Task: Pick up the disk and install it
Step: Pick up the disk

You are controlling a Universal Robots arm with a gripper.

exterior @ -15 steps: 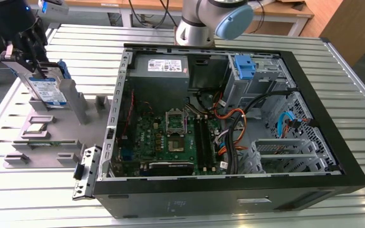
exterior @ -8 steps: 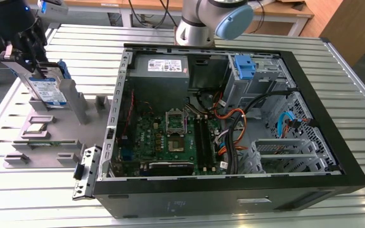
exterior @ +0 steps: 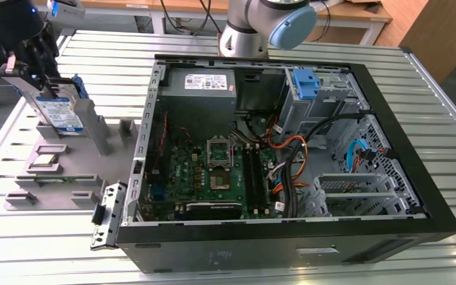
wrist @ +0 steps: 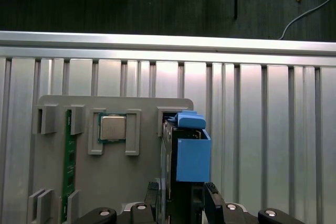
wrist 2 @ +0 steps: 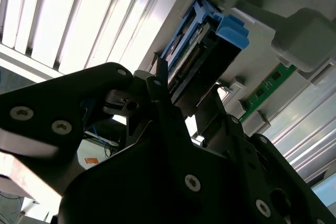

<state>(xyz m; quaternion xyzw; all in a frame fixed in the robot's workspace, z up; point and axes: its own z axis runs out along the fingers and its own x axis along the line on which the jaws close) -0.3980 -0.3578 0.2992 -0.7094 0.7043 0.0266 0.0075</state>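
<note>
The gripper has its fingers part open around the upper end of the disk, which stands on edge just below them in a slot of the holder. It looks stiff, weighty, smooth and shock-sensitive, best gripped across its flat faces. The slatted table spreads beneath, and the open case sits well aside of the fingers.

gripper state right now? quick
Gripper: at the upright disk in the grey fixture; part open.
</note>
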